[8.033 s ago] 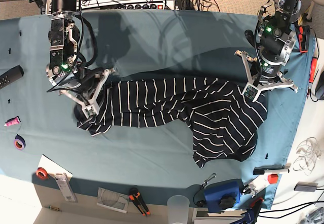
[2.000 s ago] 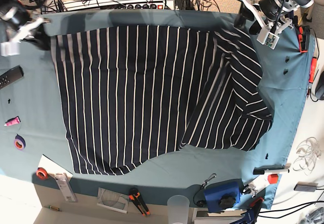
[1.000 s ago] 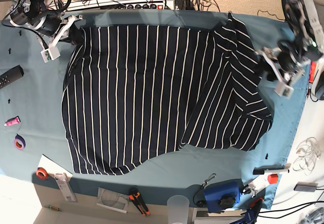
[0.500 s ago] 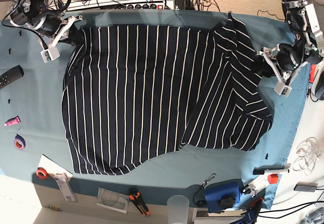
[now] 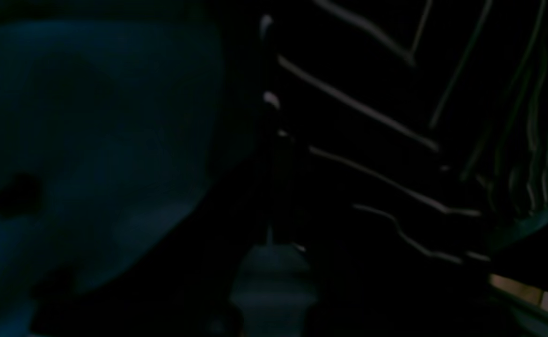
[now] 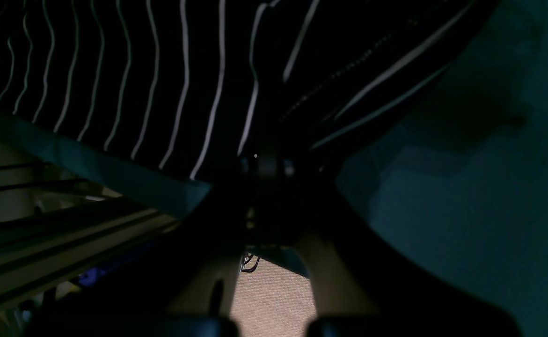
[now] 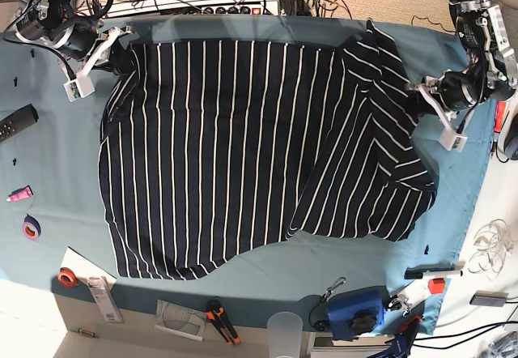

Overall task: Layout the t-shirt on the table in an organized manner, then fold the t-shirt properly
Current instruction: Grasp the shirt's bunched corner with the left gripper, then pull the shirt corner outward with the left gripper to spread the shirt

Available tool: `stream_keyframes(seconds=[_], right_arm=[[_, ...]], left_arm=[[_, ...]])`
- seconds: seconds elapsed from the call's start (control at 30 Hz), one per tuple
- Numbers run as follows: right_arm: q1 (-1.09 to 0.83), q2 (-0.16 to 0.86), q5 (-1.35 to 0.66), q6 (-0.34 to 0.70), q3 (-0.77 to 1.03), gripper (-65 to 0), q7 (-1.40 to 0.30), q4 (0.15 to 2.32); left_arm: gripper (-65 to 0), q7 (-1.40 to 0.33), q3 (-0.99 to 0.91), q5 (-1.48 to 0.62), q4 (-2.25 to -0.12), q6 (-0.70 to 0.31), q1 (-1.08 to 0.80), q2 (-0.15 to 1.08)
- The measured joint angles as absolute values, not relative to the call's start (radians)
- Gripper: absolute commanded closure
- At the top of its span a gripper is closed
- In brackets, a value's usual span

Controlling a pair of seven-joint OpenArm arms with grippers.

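Now both grippers pinch the t-shirt (image 7: 243,155): right gripper (image 7: 113,50) upper left, left gripper (image 7: 421,103) at the folded right flap.

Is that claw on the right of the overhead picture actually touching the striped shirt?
Touching. In the base view the left end effector meets the t-shirt at its edge, and the left wrist view shows striped fabric right at its tip.

Soft matt cloth t-shirt (image 7: 243,147) lies on the matt cloth-covered table (image 7: 57,172).
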State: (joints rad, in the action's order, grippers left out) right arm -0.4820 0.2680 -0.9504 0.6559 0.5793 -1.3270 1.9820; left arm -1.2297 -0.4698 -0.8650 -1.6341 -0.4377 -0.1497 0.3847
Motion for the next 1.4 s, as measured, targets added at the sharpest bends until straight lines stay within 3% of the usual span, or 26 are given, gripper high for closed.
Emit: stream_keyframes(seconds=[0.37, 0.6, 0.77, 0.97, 1.13, 1.4], right_arm=[[-0.482, 0.268, -0.95, 0.656, 0.579, 0.0, -1.328, 1.982], [-0.482, 0.268, -0.95, 0.656, 0.579, 0.0, -1.415, 1.982], [-0.482, 0.268, -0.978, 0.656, 0.579, 0.0, -1.414, 1.982], [-0.482, 0.268, -1.113, 0.656, 0.579, 0.0, -1.413, 1.982], [-0.482, 0.268, -1.126, 0.656, 0.598, 0.0, -1.409, 1.982], [-0.482, 0.267, -1.314, 0.697, 0.805, 0.0, -1.417, 1.982]], left_arm=[[0.0, -1.258, -0.841, -1.069, -1.808, -0.494, -0.392, 0.394], [0.0, -1.309, -0.901, -1.143, -1.808, -0.508, -0.56, 0.382], [0.0, -1.345, -0.949, -1.277, -1.81, -0.562, -0.644, 0.303], [0.0, -1.392, -1.037, -1.407, -1.809, -0.585, -0.684, 0.213], [0.0, -1.399, -1.149, -1.465, -1.809, -0.601, -0.684, 0.212], [0.0, -1.403, -1.186, -1.463, -1.809, -0.601, -0.684, 0.233]])
